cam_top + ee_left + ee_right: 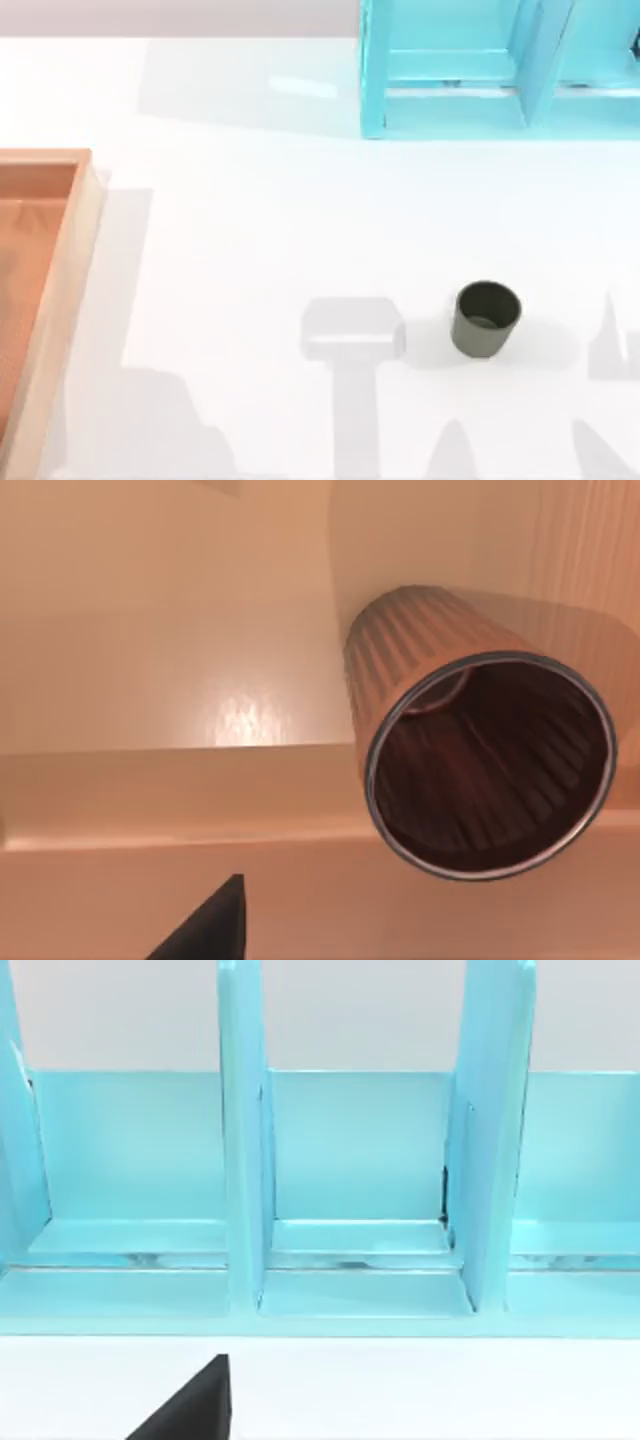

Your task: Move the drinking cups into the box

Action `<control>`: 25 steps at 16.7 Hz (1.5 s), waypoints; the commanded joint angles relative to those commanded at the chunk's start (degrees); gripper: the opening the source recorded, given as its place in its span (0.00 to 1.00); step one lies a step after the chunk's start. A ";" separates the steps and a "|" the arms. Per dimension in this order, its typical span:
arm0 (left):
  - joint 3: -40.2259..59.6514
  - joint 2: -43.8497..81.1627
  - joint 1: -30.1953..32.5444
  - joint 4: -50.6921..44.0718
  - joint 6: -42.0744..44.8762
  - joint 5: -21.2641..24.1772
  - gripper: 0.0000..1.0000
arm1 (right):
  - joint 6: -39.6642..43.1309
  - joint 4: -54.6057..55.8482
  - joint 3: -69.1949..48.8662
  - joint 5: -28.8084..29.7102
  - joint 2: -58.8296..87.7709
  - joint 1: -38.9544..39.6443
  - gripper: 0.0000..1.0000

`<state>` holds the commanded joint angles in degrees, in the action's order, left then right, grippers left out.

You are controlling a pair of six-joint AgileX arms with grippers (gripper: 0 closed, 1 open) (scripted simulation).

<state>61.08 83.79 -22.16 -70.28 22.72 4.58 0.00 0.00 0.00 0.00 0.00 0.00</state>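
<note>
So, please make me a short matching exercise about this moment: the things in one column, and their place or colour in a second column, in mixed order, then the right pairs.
Things:
1. olive-grey cup
2. ribbed copper-brown tumbler
3. wooden box
4. shelf frame

Places or colours:
A. cyan, at the far edge of the table, towards the right
B. inside the box, seen from the left wrist view
C. at the table's left edge, orange-brown with light rim walls
D. standing upright on the white table, right of the middle

Pairs: 1-D, 2-B, 3-C, 4-A
</note>
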 joint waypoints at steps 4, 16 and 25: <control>0.96 0.07 0.05 -0.94 -0.02 -0.03 1.00 | 0.00 0.00 0.00 0.00 0.00 0.00 1.00; 23.62 0.88 0.43 -22.69 -0.37 0.02 1.00 | 0.00 0.00 0.00 0.00 0.00 0.00 1.00; 36.42 13.05 12.78 -24.13 -12.96 -2.93 1.00 | 0.00 0.00 0.00 0.00 0.00 0.00 1.00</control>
<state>97.50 96.84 -9.38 -94.41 9.77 1.65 0.00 0.00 0.00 0.00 0.00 0.00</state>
